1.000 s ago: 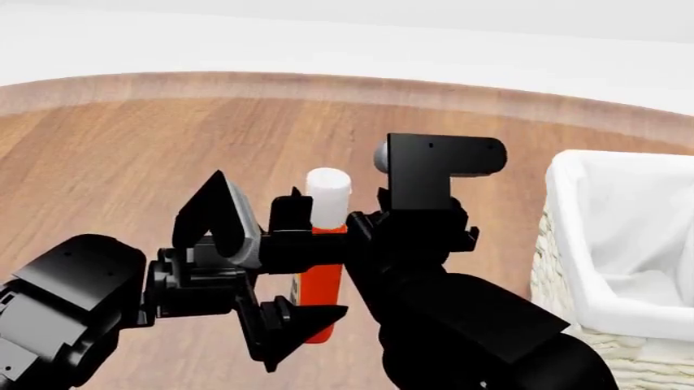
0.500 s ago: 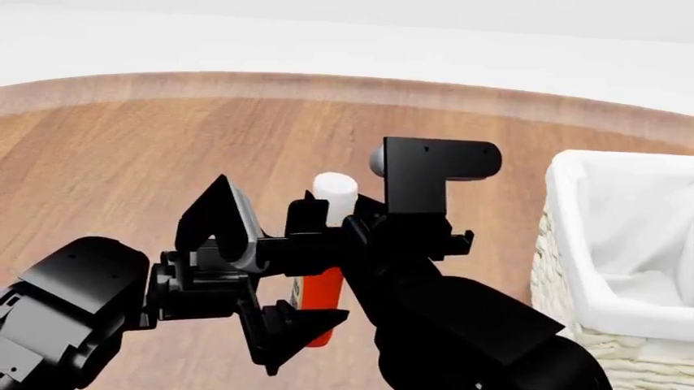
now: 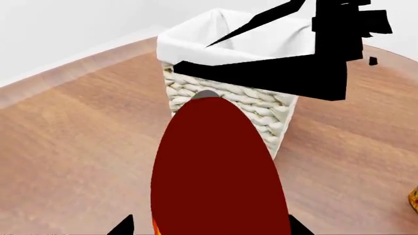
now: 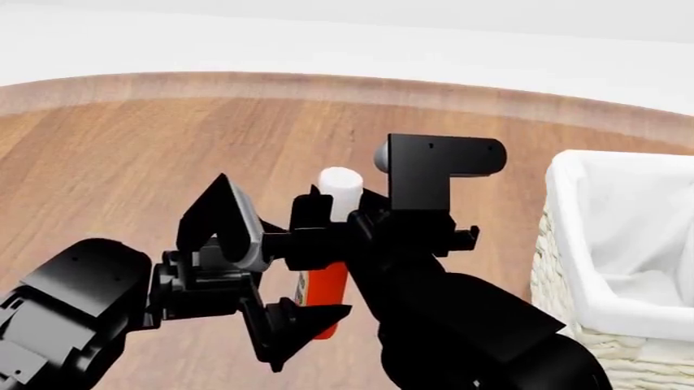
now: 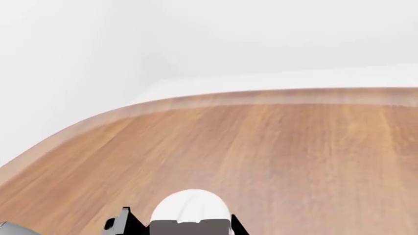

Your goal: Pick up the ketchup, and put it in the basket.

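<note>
The ketchup, an orange-red bottle with a white cap, is held slightly tilted above the wooden table. My right gripper is shut on its neck just under the cap. The right wrist view shows the cap between the right gripper's jaws. My left gripper is open, one finger on each side of the bottle's lower part. The left wrist view is filled by the ketchup's red body. The cream wicker basket with a white liner stands to the right, behind the bottle in the left wrist view as basket.
The right arm crosses in front of the basket's liner in the left wrist view. A small orange-yellow object shows at that view's edge. The wooden tabletop ends in a curved far edge before a white wall.
The ketchup's cap has leaned slightly toward the basket with the right gripper, and the bottle's base has risen a little. The left gripper stays spread.
</note>
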